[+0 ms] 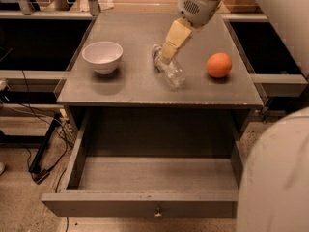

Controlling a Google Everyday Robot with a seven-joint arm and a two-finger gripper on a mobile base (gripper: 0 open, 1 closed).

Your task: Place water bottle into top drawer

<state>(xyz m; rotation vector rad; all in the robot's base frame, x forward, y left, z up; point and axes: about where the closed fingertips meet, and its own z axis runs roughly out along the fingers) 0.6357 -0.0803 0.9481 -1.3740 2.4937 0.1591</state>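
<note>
Where the arm's white housing [195, 6] enters from 12 o'clock, the tan claw [165, 56] slants down toward 7 o'clock and its tip overlaps the upper end of the water bottle [173, 74] in view. Whether the claw is parted or clamped on the bottle cannot be told: it reads as one tapered tan block, and whether it touches the clear plastic is hard to make out.

The water bottle lies on its side near the middle of the grey surface [135, 88], its length running from 11 o'clock to 5 o'clock. The end at 11 o'clock is partly covered by the claw, so the cap is not clearly seen. A white bowl [102, 56] stands upright well apart from the bottle at its 9 o'clock, and an orange fruit [219, 65] sits near the bottle at its 3 o'clock, not touching it.

Below the surface, at 6 o'clock, the top drawer [140, 203] is pulled out, its knob [158, 211] at the middle of the front panel. A pale rounded shape [280, 178] at 4 o'clock covers the drawer's right front corner. The arm above the housing is cut off by the top edge.
</note>
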